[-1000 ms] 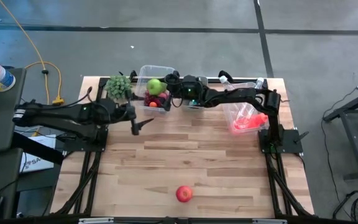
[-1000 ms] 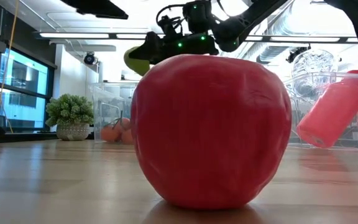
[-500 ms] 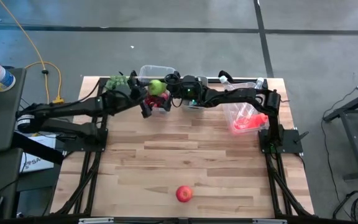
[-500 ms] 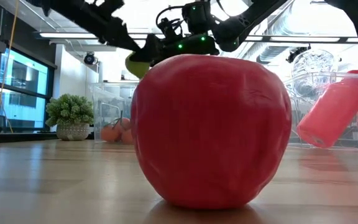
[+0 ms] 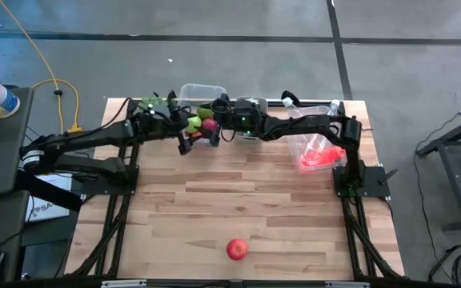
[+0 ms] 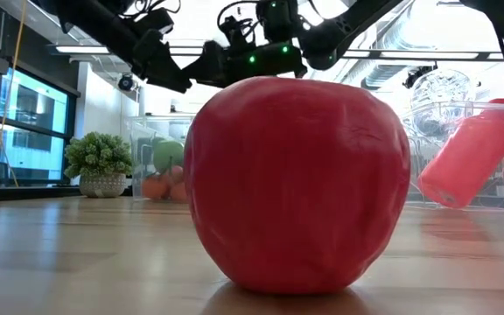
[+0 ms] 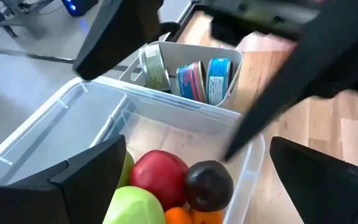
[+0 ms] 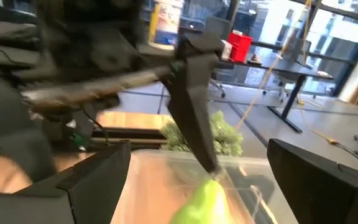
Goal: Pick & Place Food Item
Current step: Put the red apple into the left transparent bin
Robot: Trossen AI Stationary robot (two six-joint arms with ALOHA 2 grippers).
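A red apple [image 5: 236, 249] rests on its underside near the table's front edge and fills the low view [image 6: 296, 184]. At the far edge a clear bin [image 5: 201, 90] holds a green apple [image 7: 138, 205], a second red apple [image 7: 160, 177], a dark plum [image 7: 210, 183] and an orange fruit. My left gripper [image 5: 189, 136] hangs open over the bin's near side, nothing between its fingers [image 7: 197, 146]. My right gripper [image 5: 213, 118] stands open and level just right of the bin, above the fruit. In the right wrist view the green apple [image 8: 207, 202] lies below it.
A potted plant [image 6: 101, 162] stands at the far left beside the bin. A white box of cans [image 7: 191, 74] sits just right of the bin. At the far right another clear bin holds a pink bottle [image 5: 322, 152]. Bare wood spans the table's middle.
My left gripper has swung toward the far edge and down, and has rolled, ending over the clear bin close to my right gripper. The green apple, which was up at my right gripper's fingers above the bin, has dropped and lies among the fruit in the bin.
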